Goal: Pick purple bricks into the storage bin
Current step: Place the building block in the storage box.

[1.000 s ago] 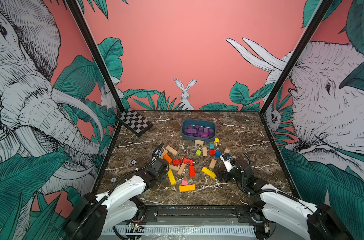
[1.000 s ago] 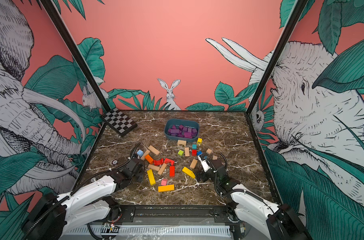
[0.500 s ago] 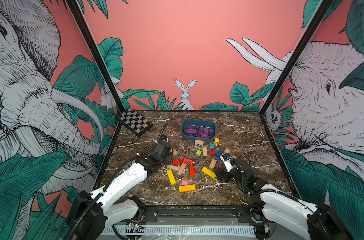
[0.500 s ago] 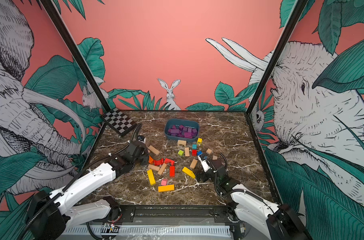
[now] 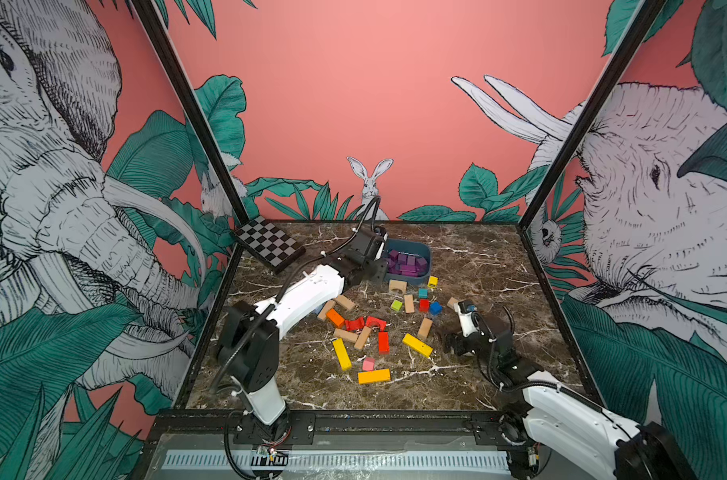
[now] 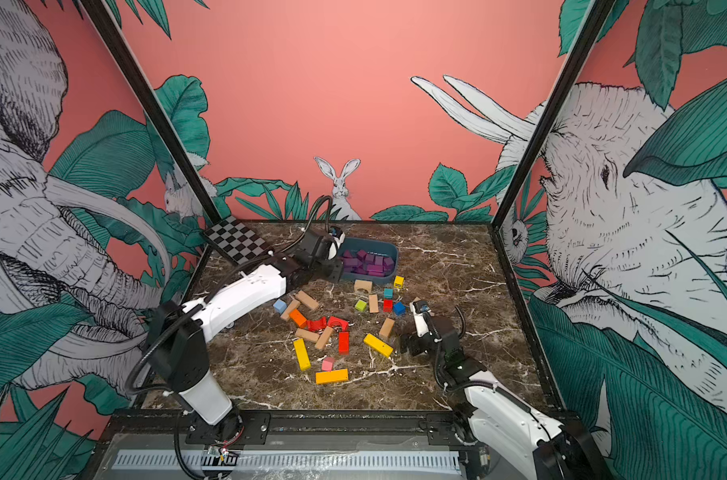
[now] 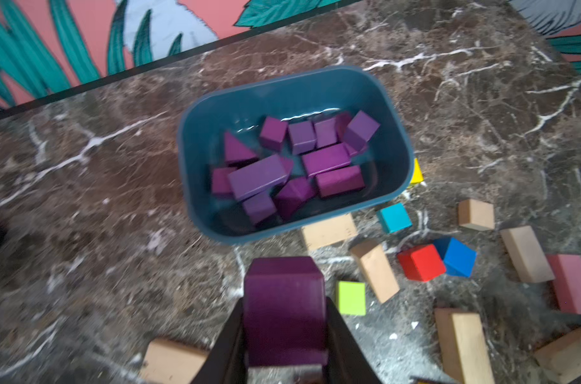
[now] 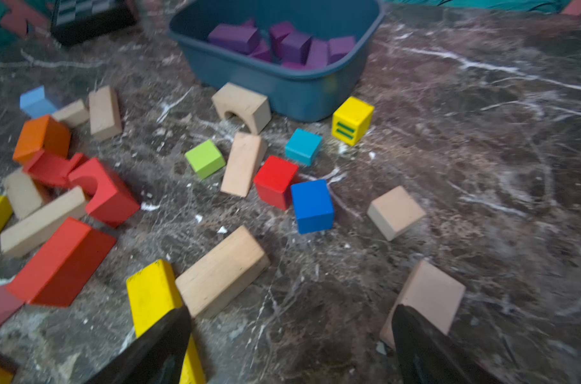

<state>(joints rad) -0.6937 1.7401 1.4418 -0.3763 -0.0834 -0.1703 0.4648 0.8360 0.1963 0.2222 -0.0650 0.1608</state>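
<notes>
Purple brick pinched tight in your left gripper: in the last second you've swung it up from the loose pile, and it now hangs just short of the bin, where the other purple bricks lie. Meanwhile your right gripper waits spread and empty. Carry forward, then release.

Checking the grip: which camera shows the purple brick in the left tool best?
Left wrist: the purple brick fills the foreground, clamped in the left tool. In both top views the left arm hides it; the right wrist view misses it.
</notes>
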